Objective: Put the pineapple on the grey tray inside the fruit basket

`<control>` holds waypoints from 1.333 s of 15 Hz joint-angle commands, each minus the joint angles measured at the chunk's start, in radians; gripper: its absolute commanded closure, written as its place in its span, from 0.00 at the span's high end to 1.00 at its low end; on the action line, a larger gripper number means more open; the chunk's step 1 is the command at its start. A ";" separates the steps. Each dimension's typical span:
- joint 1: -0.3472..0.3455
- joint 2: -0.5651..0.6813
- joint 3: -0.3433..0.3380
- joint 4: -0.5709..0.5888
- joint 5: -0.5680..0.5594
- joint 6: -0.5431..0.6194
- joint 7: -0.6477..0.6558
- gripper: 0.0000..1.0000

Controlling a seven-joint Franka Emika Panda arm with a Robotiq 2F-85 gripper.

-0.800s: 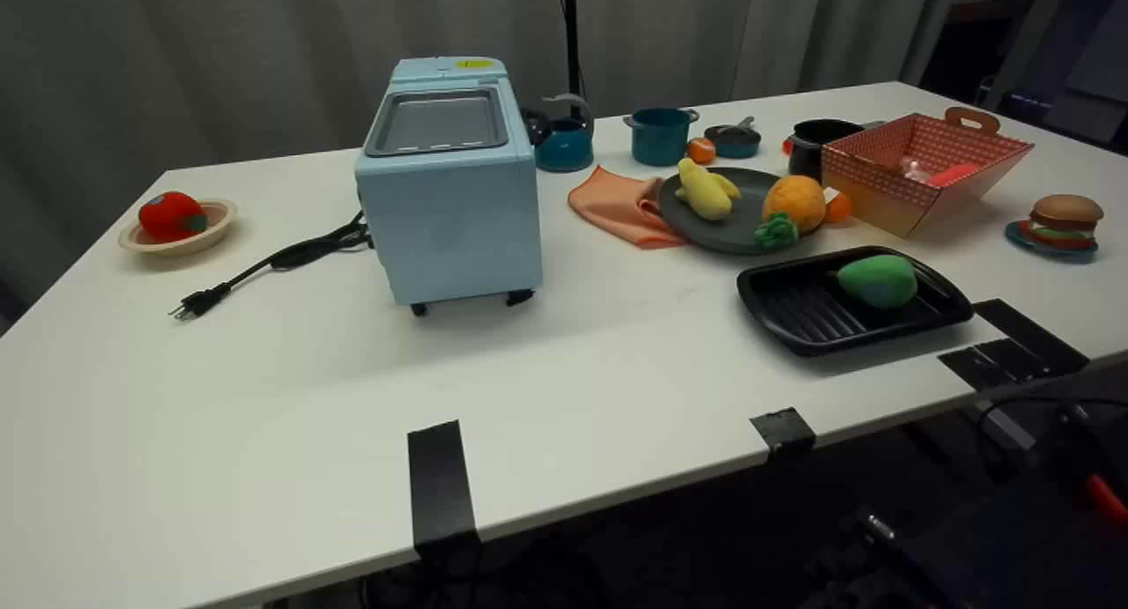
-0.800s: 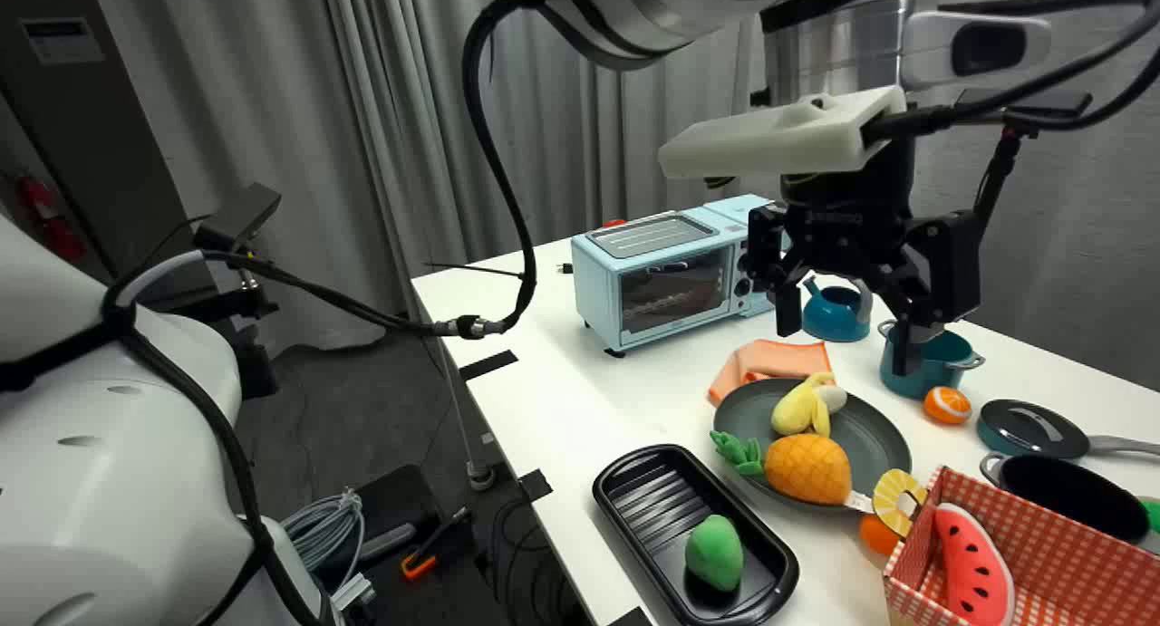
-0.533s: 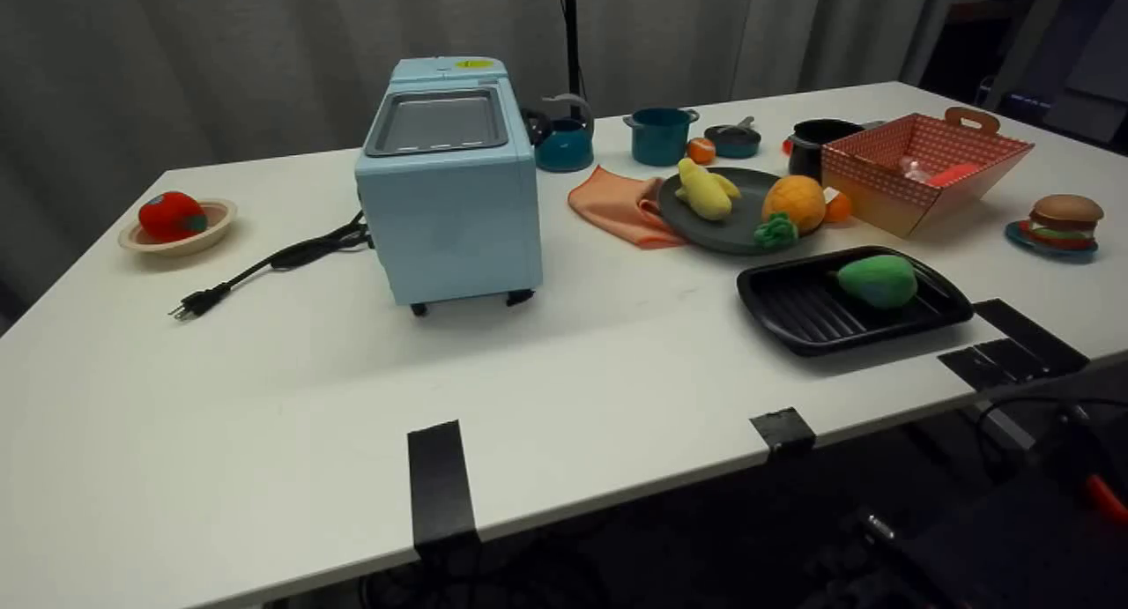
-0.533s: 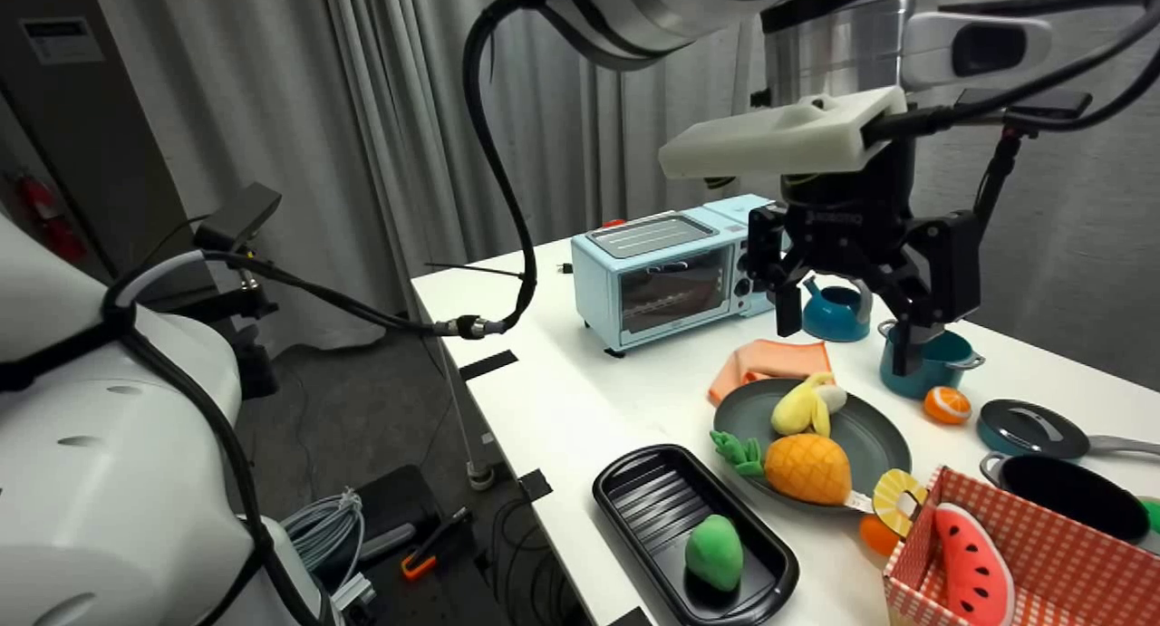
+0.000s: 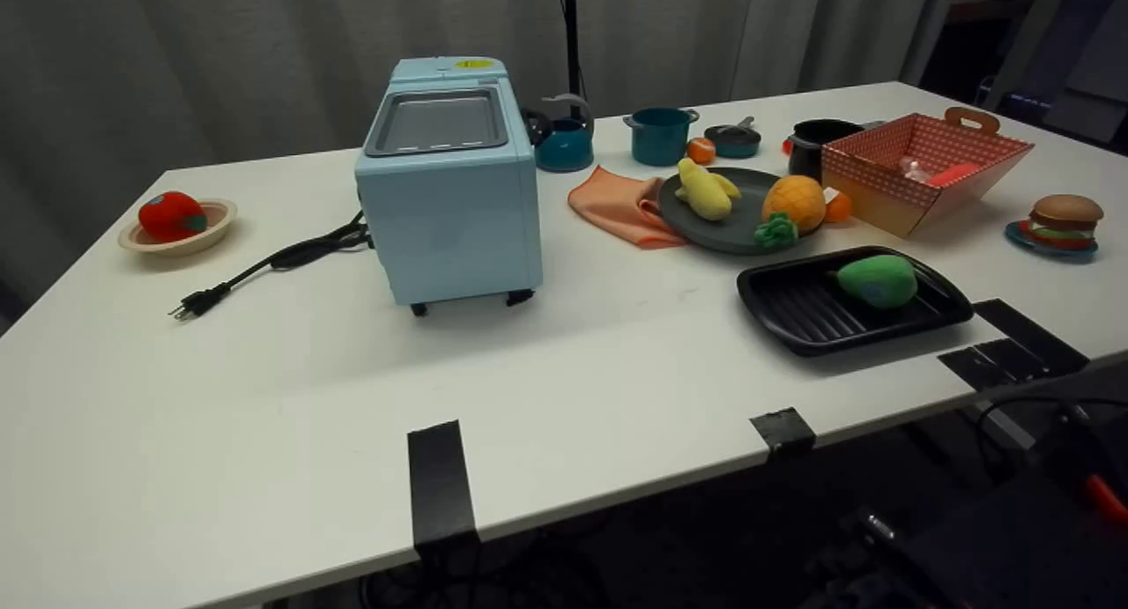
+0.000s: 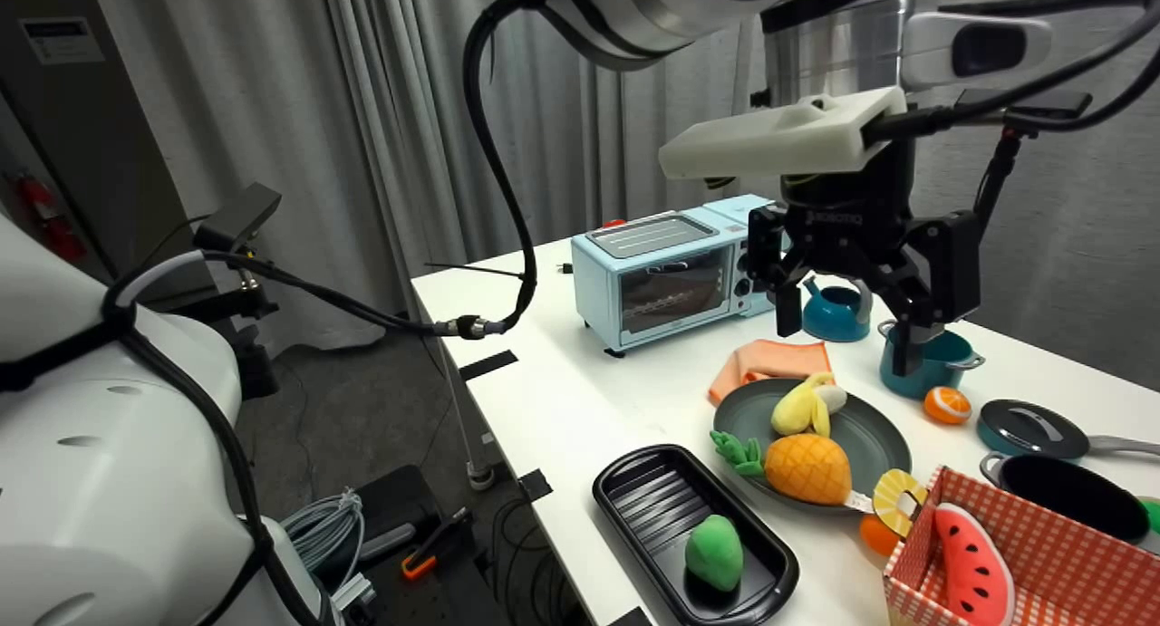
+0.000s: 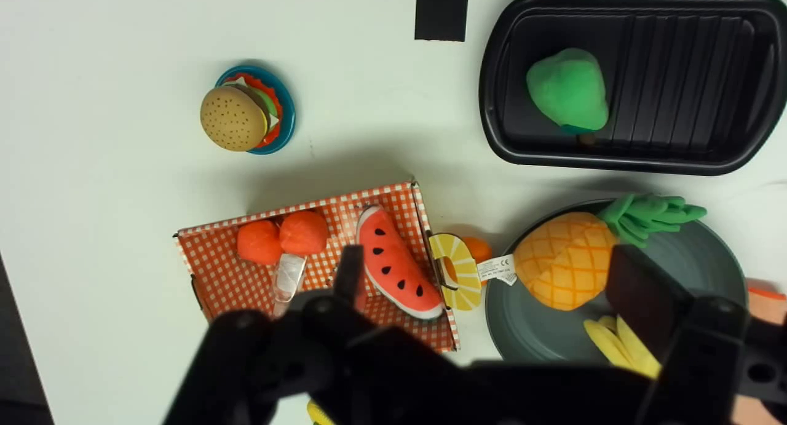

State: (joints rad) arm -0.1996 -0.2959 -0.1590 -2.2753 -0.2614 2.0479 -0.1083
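In an exterior view the right and bottom edges cut off the fruit basket, and in the wrist view the blurred gripper partly hides the banana.

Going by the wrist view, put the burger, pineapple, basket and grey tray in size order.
Largest to smallest:
Basket and grey tray: look alike, and the claw hides part of each, so not ranked
Pineapple
Burger

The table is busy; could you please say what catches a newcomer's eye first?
Probably the orange pineapple, lying on the grey tray beside a banana. The red-checked fruit basket near that tray, holding a watermelon slice, may come next, then the pale-blue toaster oven on the white table.
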 commanded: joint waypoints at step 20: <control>0.082 0.653 0.085 0.438 0.295 0.094 -0.088 1.00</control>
State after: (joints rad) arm -0.1092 0.2506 -0.0906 -1.9262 0.0136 2.1416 -0.1662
